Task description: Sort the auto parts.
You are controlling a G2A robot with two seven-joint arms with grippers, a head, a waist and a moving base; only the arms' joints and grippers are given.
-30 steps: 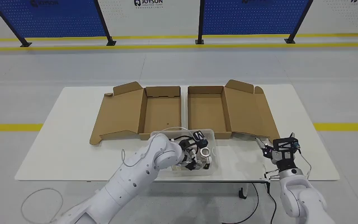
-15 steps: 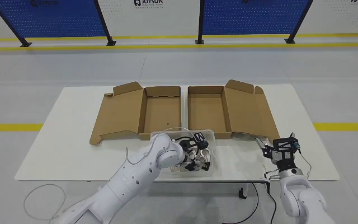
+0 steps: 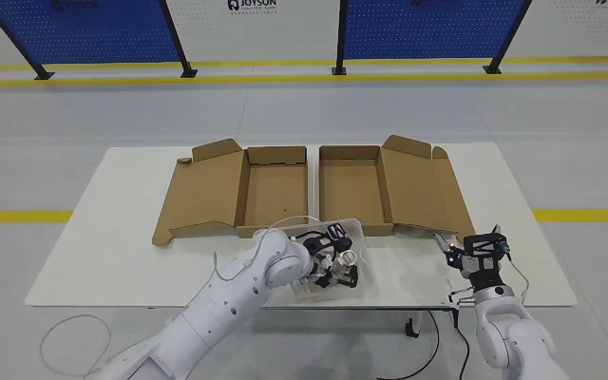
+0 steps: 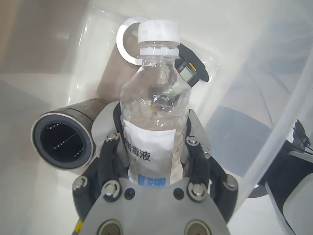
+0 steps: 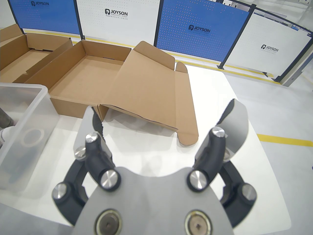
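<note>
My left gripper (image 4: 154, 133) is inside the clear plastic bin (image 3: 353, 226) at the table's front edge, shut on a small clear bottle (image 4: 156, 103) with a white cap and a white label. Beside it in the bin lie a dark metal cylinder (image 4: 66, 138), a silver ring (image 4: 123, 47) and a small black device with a display (image 4: 192, 70). From above, that left gripper (image 3: 328, 258) sits over the bin's middle. My right gripper (image 5: 163, 121) stands open and holds nothing, above the bare table near the front right edge, and it shows from above as the right gripper (image 3: 472, 255).
Two open cardboard boxes stand behind the bin: the left box (image 3: 274, 188) and the right box (image 3: 351, 185), both with flaps spread outward. The right box's flap (image 5: 151, 91) lies just ahead of my right gripper. Blue and white fence panels line the room behind.
The left gripper has shifted slightly toward the left inside the bin, with the bottle in it. The right arm has kept still.
</note>
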